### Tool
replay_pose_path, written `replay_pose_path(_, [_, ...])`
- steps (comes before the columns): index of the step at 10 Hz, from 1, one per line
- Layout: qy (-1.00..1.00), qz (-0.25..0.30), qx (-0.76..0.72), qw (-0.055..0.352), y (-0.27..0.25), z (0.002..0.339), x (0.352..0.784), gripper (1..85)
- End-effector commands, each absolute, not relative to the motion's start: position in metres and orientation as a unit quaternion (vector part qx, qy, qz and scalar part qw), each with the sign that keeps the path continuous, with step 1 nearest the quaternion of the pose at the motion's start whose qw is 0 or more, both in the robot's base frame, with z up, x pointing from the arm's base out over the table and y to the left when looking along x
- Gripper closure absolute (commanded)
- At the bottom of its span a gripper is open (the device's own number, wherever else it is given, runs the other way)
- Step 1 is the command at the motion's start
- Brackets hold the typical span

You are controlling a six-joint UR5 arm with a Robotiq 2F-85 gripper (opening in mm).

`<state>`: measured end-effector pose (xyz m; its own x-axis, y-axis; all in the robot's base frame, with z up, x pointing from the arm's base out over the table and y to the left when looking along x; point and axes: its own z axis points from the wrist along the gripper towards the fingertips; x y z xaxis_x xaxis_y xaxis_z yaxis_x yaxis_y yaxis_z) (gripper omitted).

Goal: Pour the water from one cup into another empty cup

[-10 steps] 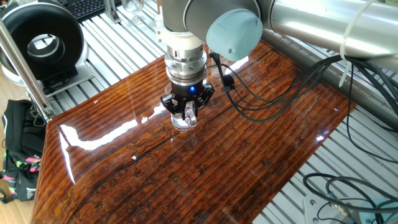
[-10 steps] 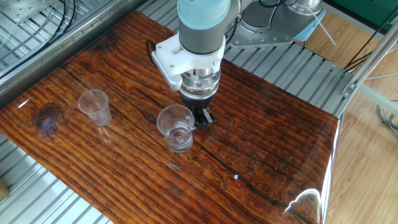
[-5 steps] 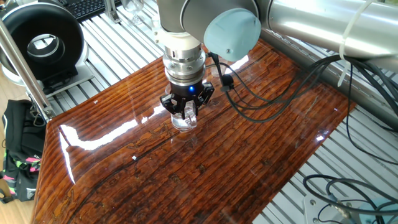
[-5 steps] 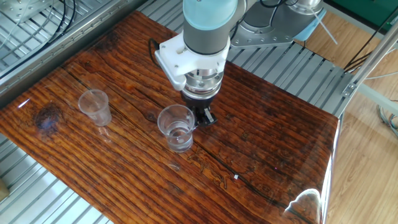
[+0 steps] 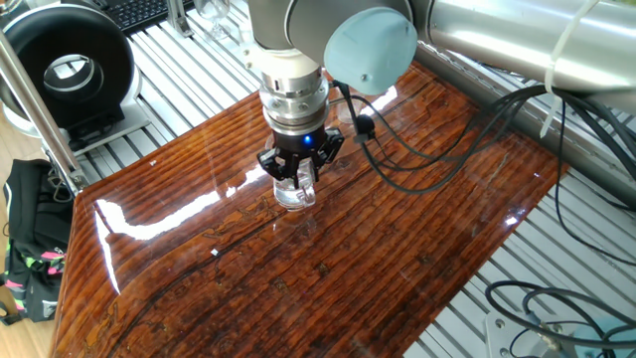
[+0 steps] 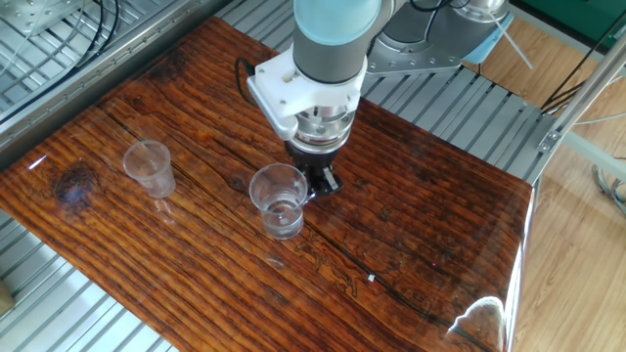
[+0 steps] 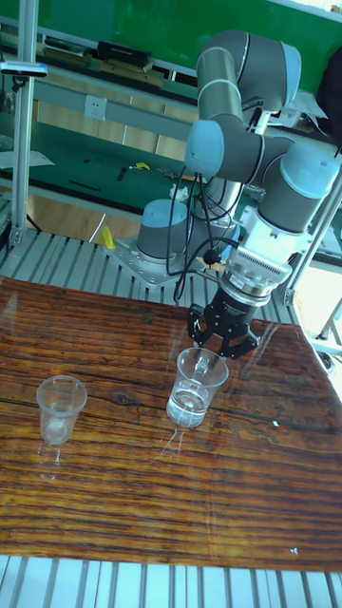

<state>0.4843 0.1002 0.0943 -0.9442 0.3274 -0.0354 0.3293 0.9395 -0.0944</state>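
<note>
The cup holding the water point(image 6: 279, 200) is a clear tapered cup near the middle of the glossy wooden table point(image 6: 421, 244); a clear handle shows on it. A little water point(image 7: 188, 408) lies at its bottom. My gripper point(image 6: 315, 183) points straight down, its fingers on either side of the cup's handle. The same cup point(image 5: 296, 194) shows under the gripper point(image 5: 301, 182) in one fixed view, and in the tall view the gripper point(image 7: 217, 350) sits behind the rim. The empty cup point(image 6: 149, 168), smaller and clear, stands upright to the left, apart from both; it also shows as the empty cup point(image 7: 60, 408).
Black cables point(image 5: 427, 149) hang from the wrist over the table's far side. A round black device point(image 5: 68, 70) and a black bag point(image 5: 30, 249) sit beyond the left edge. Slatted metal framing point(image 6: 59, 293) surrounds the table. The robot base point(image 7: 166, 237) stands behind.
The arm's wrist has shifted slightly, to the right in the other fixed view, and the water cup has hardly moved. The empty cup has not moved.
</note>
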Motion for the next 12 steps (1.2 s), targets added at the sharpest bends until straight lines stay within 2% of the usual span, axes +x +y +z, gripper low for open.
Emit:
replay_pose_path(1, [0.985,-0.061,0.163,0.007,0.098,0.104,0.479,51.0])
replay_pose_path(5, [0.988,-0.058,0.145,-0.006,0.103,0.122,0.467,52.0])
replay_pose_path(8, [0.992,-0.086,0.088,-0.003,0.095,0.145,0.466,55.7])
replay_pose_path(10, [0.998,-0.055,0.03,-0.005,0.118,0.153,0.464,53.0])
replay_pose_path(12, [0.997,-0.048,-0.058,0.0,0.123,0.155,0.468,52.3])
